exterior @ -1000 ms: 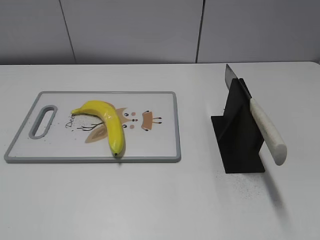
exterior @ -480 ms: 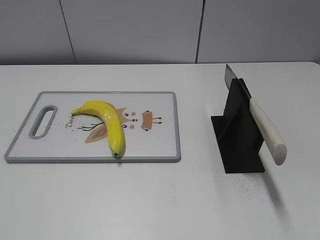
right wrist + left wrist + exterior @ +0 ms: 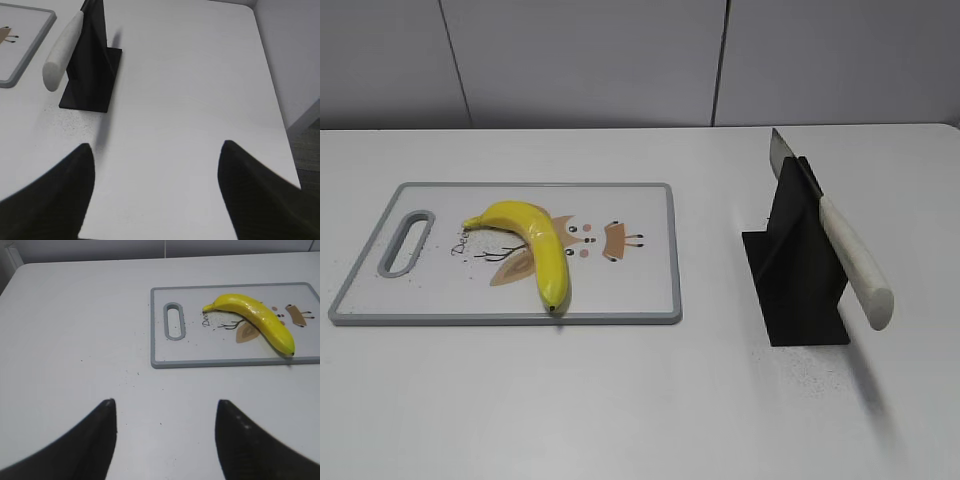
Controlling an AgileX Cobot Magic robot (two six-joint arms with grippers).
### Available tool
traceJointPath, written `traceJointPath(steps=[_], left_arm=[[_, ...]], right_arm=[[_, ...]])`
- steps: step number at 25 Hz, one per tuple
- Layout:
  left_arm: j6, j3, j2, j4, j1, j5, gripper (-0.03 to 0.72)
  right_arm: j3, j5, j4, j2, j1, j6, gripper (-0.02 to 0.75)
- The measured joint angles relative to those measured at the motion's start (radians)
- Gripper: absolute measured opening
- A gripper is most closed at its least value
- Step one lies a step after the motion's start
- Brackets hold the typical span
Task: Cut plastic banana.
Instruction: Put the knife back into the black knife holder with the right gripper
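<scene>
On a white table (image 3: pixel 640 400), the plastic banana (image 3: pixel 532 246) lies across a grey-rimmed cutting board (image 3: pixel 620 300), its dark tip near the front edge. Well apart to the right, a white-handled knife (image 3: pixel 850 260) rests slanted in a black stand (image 3: pixel 800 285). Both the left gripper (image 3: pixel 165 412) and right gripper (image 3: pixel 155 155) hover over bare tabletop, jaws spread wide and holding nothing.

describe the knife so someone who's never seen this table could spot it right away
On the white table, look right of the grey-rimmed white cutting board to the black angled stand. The knife rests slanted in that stand, steel blade pointing up and back, pale cream handle jutting down toward the viewer. It is the only long, pale tool there, unlike the glossy yellow curved plastic banana lying on the board.
</scene>
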Motion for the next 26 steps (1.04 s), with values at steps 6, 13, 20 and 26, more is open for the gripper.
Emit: traceJointPath(steps=[6,13,20,26], left_arm=[[0.000,0.000,0.000,0.000,0.000,0.000,0.586],[0.000,0.000,0.000,0.000,0.000,0.000,0.583],[0.000,0.000,0.000,0.000,0.000,0.000,0.583],[0.000,0.000,0.000,0.000,0.000,0.000,0.583]], right_arm=[[0.000,0.000,0.000,0.000,-0.063,0.000,0.580],[0.000,0.000,0.000,0.000,-0.080,0.000,0.580],[0.000,0.000,0.000,0.000,-0.080,0.000,0.580],[0.000,0.000,0.000,0.000,-0.080,0.000,0.559]])
